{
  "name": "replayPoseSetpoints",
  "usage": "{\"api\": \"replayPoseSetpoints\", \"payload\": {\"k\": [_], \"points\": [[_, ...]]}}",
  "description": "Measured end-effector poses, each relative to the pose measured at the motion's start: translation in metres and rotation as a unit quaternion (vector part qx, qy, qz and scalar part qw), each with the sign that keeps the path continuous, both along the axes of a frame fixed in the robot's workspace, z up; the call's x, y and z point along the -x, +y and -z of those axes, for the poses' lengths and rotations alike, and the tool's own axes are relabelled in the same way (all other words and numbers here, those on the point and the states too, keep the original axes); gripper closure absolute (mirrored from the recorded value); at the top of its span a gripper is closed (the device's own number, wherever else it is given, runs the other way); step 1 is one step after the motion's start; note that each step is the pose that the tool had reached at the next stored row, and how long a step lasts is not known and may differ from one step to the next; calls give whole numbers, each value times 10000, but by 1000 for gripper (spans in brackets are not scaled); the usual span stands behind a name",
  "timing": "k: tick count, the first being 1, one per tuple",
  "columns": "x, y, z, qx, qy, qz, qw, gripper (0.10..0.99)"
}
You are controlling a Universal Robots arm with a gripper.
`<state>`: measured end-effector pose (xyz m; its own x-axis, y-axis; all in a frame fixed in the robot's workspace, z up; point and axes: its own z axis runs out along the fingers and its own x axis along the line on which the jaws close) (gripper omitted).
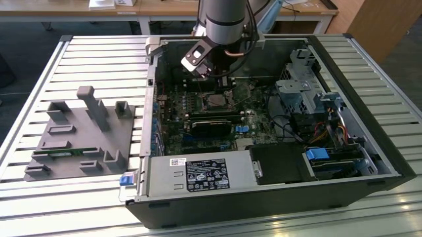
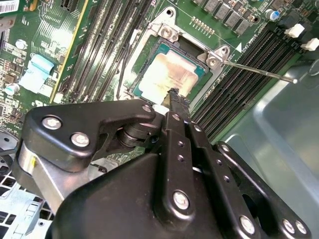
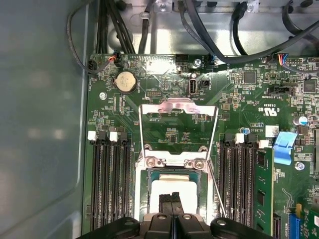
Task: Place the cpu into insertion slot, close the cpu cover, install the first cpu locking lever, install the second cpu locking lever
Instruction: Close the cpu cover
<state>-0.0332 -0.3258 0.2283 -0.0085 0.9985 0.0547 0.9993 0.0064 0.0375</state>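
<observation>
The cpu [image 2: 172,73], a square chip with a dull silver top, lies flat in the insertion slot [image 1: 214,102] on the green board; it also shows in the first wrist view [image 3: 172,186]. My gripper [image 2: 173,93] hangs just above the chip's near edge, its two black fingers [image 3: 171,198] pressed together with nothing between them. The cpu cover [image 3: 178,105], a thin metal frame with a window, is swung open away from the slot on its hinge tabs [image 3: 172,162]. A thin locking lever [image 2: 254,68] sticks out free beside the slot.
Long black memory slots [image 3: 107,179] flank the socket on both sides. The case wall [image 3: 40,124] is close by. A black card [image 1: 211,126], power supply [image 1: 197,175] and drive cage [image 1: 303,94] fill the case. A grey fixture [image 1: 79,133] sits at the exterior view's left.
</observation>
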Motion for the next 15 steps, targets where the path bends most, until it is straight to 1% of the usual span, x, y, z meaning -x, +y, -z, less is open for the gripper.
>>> {"api": "replayPoseSetpoints", "payload": {"k": [15], "points": [[0, 5, -52, 0, 0, 0, 10000, 980]]}}
